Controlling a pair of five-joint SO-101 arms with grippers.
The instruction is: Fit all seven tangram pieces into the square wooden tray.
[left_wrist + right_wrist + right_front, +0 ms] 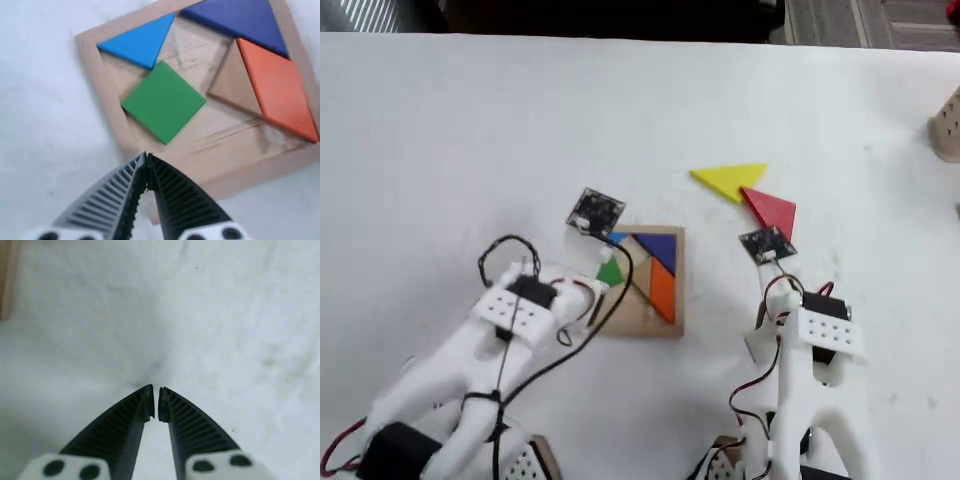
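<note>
My left gripper [147, 165] hangs shut and empty at the tray's [92, 60] near rim, I judge to nudge the green square [163, 101] lying skewed inside. My right gripper [154, 395], also closed on nothing, hovers over bare table [225, 315] off the tray's right edge.

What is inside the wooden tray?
A light blue triangle, green square, dark blue triangle and orange piece. The left hand covers part of the tray.
</note>
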